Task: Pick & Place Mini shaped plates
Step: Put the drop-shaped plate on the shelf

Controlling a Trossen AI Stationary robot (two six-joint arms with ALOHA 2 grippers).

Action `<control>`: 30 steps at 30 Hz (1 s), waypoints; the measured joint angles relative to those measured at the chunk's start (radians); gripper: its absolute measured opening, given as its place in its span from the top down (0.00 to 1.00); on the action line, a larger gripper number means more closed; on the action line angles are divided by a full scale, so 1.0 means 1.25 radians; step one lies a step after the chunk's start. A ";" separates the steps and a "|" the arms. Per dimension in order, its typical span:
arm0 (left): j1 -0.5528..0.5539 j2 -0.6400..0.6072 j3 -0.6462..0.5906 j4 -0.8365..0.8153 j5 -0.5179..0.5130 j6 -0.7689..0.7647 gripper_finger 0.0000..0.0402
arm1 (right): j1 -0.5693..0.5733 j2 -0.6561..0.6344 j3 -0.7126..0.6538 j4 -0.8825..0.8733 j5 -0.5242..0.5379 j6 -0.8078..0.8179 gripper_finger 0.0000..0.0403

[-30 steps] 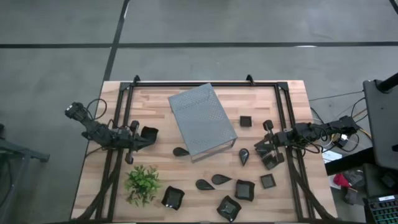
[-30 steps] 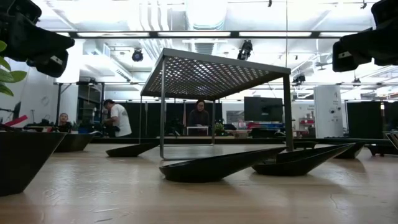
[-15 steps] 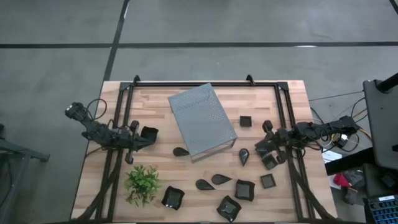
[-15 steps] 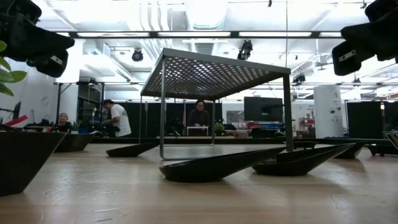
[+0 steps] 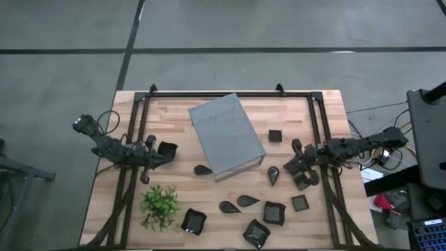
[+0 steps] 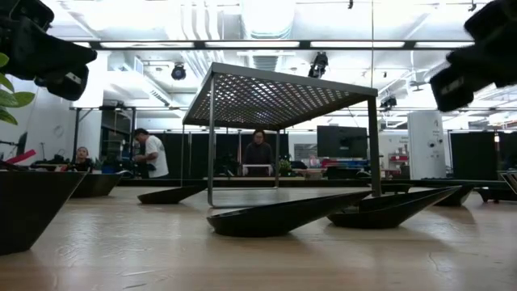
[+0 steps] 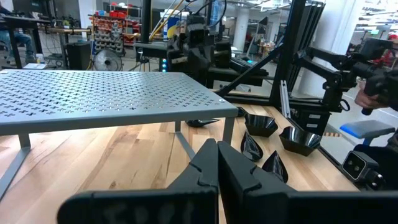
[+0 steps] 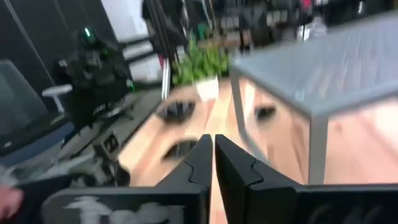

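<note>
Wooden planks formed the table (image 5: 181, 202) on which we found the small black plates (image 5: 273, 212) scattered, most of them in a loose cluster toward the near right: square rimmed ones and leaf-shaped ones, none yet gathered anywhere. One square plate (image 5: 167, 149) sat apart at the left, just beside the tip of our left gripper (image 5: 149, 159); another square plate (image 5: 302, 180) lay directly beneath the right gripper (image 5: 298, 166).

Our left gripper had its jaws pressed together and held nothing. The right gripper showed its fingers (image 8: 205, 155) with only a thin gap between them, also empty, hovering above the right-hand cluster.

We judged the main risk to lie on the right: jaws this narrow would not straddle a raised rim, so a descent could press on the plate's edge and flip or skid the glossy dish into the leaf plate (image 5: 273, 175) close by. The grey perforated stand (image 5: 226, 134) stood near that cluster and could be clipped by a swinging wrist. On the left, the plant (image 5: 159, 204) was well clear.
</note>
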 joint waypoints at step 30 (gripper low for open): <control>0.000 0.000 0.000 0.000 0.000 0.000 1.00 | 0.032 0.726 0.236 -0.147 0.011 -0.199 0.69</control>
